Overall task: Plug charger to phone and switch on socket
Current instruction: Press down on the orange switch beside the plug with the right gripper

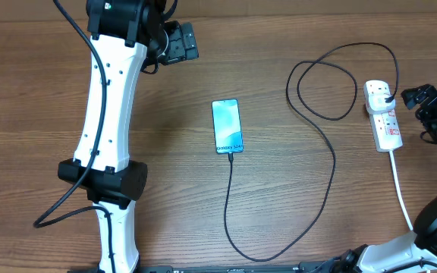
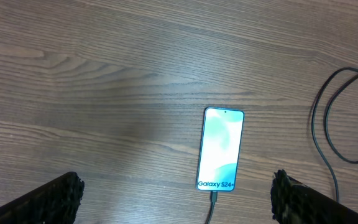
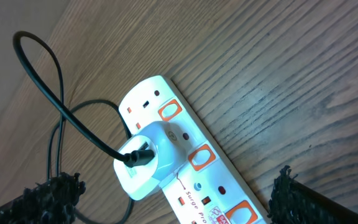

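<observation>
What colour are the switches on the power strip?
Orange-red switches on a white power strip; they show best in the right wrist view.

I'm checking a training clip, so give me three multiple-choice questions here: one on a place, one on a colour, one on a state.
1. Where is the power strip? A. Right of the phone, apart. B. Touching the phone. C. Under the phone.
2. The cable in the phone is: A. White. B. Red. C. Black.
3. The phone's screen is: A. Dark. B. Lit. C. Cracked.
Answers: 1 A, a gap separates them; 2 C, black in every view; 3 B, it glows pale blue.
</observation>
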Robot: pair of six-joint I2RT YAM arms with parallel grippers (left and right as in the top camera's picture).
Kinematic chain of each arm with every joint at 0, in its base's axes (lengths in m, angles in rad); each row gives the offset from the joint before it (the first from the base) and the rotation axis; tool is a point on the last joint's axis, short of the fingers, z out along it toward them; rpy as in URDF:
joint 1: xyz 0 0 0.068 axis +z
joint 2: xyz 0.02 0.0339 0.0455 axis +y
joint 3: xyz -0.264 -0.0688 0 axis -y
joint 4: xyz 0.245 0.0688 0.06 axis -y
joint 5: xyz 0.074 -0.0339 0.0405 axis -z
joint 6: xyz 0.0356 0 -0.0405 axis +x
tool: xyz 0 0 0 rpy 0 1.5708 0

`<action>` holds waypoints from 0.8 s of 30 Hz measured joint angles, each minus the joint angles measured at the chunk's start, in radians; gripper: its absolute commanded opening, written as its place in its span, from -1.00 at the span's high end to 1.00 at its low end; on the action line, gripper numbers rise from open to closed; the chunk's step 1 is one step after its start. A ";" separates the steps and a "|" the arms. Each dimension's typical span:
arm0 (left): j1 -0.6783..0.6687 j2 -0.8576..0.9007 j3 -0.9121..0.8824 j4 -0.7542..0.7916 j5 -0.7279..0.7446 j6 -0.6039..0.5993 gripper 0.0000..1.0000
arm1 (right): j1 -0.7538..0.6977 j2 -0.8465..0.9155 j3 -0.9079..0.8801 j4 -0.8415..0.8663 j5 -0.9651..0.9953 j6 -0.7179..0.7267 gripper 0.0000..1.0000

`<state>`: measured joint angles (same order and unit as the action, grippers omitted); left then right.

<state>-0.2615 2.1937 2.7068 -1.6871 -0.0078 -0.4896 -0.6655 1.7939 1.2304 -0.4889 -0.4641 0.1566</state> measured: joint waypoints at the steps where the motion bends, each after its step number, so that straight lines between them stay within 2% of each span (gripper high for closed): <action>1: 0.000 0.000 0.000 0.000 0.000 0.000 -1.00 | 0.002 0.000 -0.004 0.007 -0.001 -0.006 -1.00; 13: 0.000 0.000 0.000 0.000 0.000 0.000 -1.00 | 0.117 0.010 -0.027 0.045 -0.003 -0.073 -1.00; 24: 0.000 0.000 0.000 0.000 0.000 0.000 -1.00 | 0.118 0.084 -0.029 0.063 0.004 -0.078 -1.00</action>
<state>-0.2615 2.1937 2.7068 -1.6871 -0.0078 -0.4896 -0.5472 1.8774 1.2018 -0.4255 -0.4599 0.0788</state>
